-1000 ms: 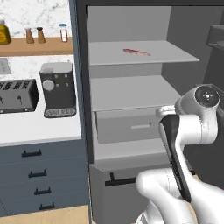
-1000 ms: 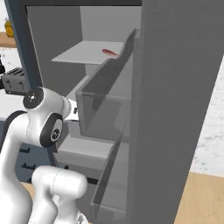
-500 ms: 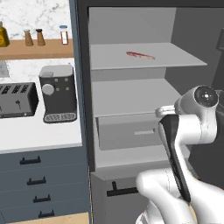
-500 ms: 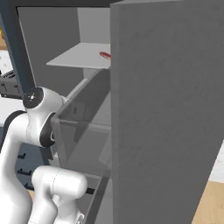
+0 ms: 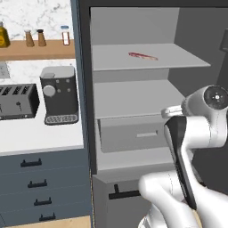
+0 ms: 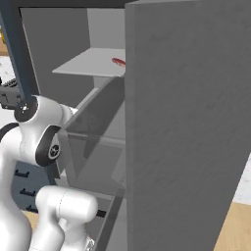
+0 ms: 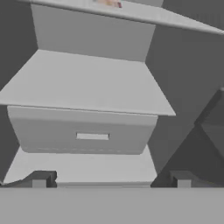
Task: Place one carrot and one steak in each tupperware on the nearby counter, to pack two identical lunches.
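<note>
Fridge stood open. One steak point(image 5: 143, 56) lay flat on the upper shelf point(image 5: 178, 60), its long axis running roughly side to side across the shelf, a little nearer the left half and toward the back. From the right base camera it showed as a small red sliver point(image 6: 118, 62) at the door's edge. In the hand view the same steak point(image 7: 108, 3) sat at the very top of the picture, on the shelf, seen from slightly above.

Pincer point(image 7: 111, 178) was at full spread and held nothing; both fingertips point(image 7: 40, 178) were bare, pointing into the fridge at about the level of the upper shelf.

Key relation: the steak lay at about the pincer's height and further in, well apart from it. Judged the arm needs to reach in over the upper shelf, jaws set across the steak's short width.

Bench point(image 5: 40, 138) to the left carried a toaster point(image 5: 17, 101) and coffee machine point(image 5: 59, 94). No carrot or tupperware could be made out.
</note>
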Motion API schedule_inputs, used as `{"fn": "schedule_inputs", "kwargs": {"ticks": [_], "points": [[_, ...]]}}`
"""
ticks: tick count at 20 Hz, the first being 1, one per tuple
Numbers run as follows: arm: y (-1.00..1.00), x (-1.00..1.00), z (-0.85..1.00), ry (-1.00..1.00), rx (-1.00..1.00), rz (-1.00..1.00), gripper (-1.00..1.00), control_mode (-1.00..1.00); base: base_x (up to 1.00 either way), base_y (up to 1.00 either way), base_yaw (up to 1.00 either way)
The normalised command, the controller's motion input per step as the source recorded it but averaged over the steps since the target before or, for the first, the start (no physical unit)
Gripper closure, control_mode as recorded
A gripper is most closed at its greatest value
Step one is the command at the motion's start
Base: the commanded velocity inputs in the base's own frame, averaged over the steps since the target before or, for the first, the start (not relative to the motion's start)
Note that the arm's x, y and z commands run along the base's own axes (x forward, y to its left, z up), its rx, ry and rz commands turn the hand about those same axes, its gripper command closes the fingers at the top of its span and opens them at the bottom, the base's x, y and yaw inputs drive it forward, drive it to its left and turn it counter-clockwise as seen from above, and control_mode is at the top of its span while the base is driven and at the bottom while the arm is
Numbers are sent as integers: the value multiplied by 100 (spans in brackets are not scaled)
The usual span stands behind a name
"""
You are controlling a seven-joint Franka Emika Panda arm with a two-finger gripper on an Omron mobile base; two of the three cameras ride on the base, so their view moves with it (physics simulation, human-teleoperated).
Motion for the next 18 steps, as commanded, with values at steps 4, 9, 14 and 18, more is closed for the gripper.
{"fn": "schedule_inputs", "kwargs": {"ticks": [4,9,14,18], "points": [[0,-57,86,-5,-11,8,-100,-100,0,0,0],[-4,-14,89,0,-3,16,-100,-100,0,0,0],[5,-24,65,-3,-9,15,-100,-100,0,0,0],[0,-22,25,-6,-3,6,-100,-100,0,0,0]]}}
